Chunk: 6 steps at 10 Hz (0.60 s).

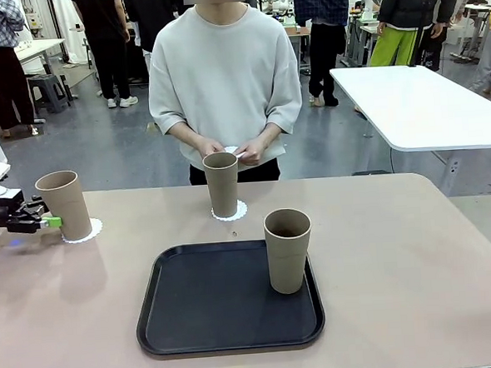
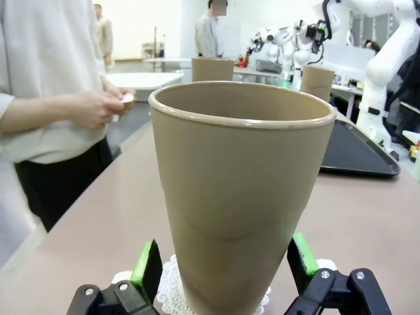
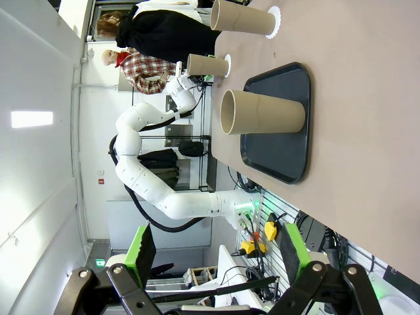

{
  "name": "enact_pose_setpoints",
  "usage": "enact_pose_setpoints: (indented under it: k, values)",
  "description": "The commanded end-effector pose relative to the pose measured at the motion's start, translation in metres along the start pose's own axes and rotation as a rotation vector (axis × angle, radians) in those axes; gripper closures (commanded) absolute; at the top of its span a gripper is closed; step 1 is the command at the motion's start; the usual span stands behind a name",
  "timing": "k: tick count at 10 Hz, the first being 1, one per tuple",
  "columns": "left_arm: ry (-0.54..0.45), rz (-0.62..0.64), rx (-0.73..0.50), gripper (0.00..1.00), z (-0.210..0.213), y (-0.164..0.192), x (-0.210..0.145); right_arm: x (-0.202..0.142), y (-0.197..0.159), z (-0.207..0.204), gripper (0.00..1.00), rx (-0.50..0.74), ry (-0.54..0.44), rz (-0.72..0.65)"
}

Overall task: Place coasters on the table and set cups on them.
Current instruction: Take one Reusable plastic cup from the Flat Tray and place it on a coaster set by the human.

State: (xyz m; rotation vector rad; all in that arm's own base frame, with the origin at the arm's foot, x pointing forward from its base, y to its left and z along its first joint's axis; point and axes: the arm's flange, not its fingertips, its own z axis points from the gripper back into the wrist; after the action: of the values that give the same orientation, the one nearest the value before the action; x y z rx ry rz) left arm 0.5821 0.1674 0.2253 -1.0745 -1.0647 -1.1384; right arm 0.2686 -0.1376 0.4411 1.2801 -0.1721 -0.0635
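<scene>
Where the tray lies, three cups, two coasters.

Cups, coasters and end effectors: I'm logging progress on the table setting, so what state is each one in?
Left cup, upright on the left coaster.
Middle cup, upright on the middle coaster.
Right cup, upright on the tray, no coaster under it.
Left end effector, open around the left cup.
Right end effector, open, empty.
</scene>
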Motion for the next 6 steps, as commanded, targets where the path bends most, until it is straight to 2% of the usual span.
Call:
enact_pose_setpoints:
  k: [1, 6]
  values:
    - [0.005, 0.005, -0.011, 0.00, 0.012, 0.006, 0.001, 0.001, 0.000, 0.000, 0.00, 0.008, -0.004, 0.000]
    - [0.017, 0.014, 0.002, 0.00, 0.035, 0.010, -0.004, 0.001, 0.000, 0.000, 0.00, 0.008, -0.004, 0.000]
